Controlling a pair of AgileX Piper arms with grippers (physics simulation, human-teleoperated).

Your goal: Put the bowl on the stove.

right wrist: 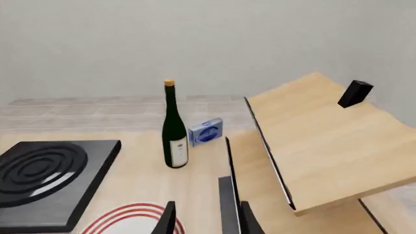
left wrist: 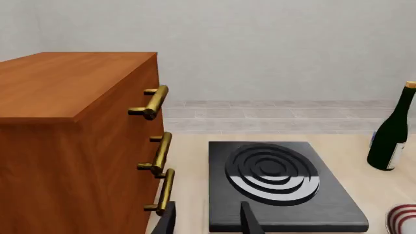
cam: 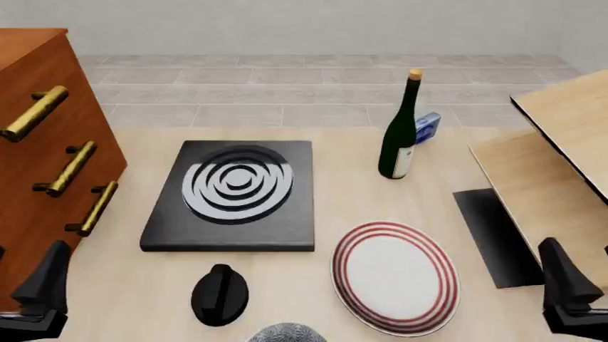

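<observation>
Left claw (cam: 38, 288): fingers apart, holding nothing, low over the worktop (cam: 342, 203) beside the wooden cabinet (cam: 38, 142). Right claw (cam: 570, 288): fingers apart, empty, next to the thin black mat (cam: 494, 235). The bowl (cam: 285, 333) lies between the two claws at the near worktop edge, only its rim in view. Just beyond it are the black knob (cam: 219, 294) and the red-ringed plate (cam: 395, 276). The stove (cam: 233, 196) sits farther out, ahead of the left claw, with nothing on it. The bottle (cam: 401, 132) stands beyond the plate.
</observation>
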